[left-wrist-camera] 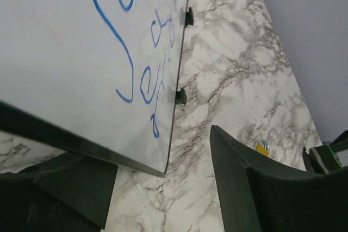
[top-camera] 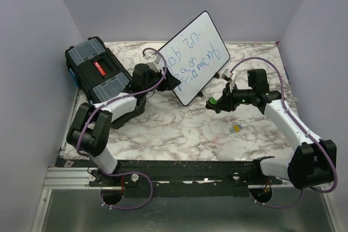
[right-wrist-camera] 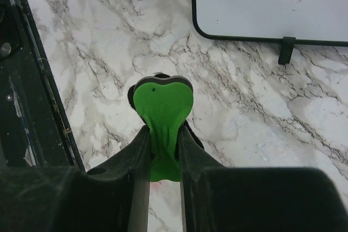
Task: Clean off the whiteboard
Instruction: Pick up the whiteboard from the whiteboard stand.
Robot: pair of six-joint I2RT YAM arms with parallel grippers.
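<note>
The whiteboard [top-camera: 196, 58] stands tilted at the back centre, with blue handwriting across it. It also shows in the left wrist view [left-wrist-camera: 70, 52] and the right wrist view [right-wrist-camera: 272, 4]. My left gripper [top-camera: 169, 81] is at the board's lower left edge. Its jaws [left-wrist-camera: 163, 183] stand wide apart, with the board's corner over the left finger [left-wrist-camera: 65, 188]. My right gripper [top-camera: 215, 103] hovers just in front of the board's lower right, shut on a green eraser [right-wrist-camera: 163, 107] with a black underside.
A black toolbox [top-camera: 98, 71] lies at the back left, beside the left arm. A small yellow object [top-camera: 235, 129] lies on the marble table [top-camera: 179, 129] in front of the right gripper. The board's black feet [left-wrist-camera: 181, 96] rest on the table.
</note>
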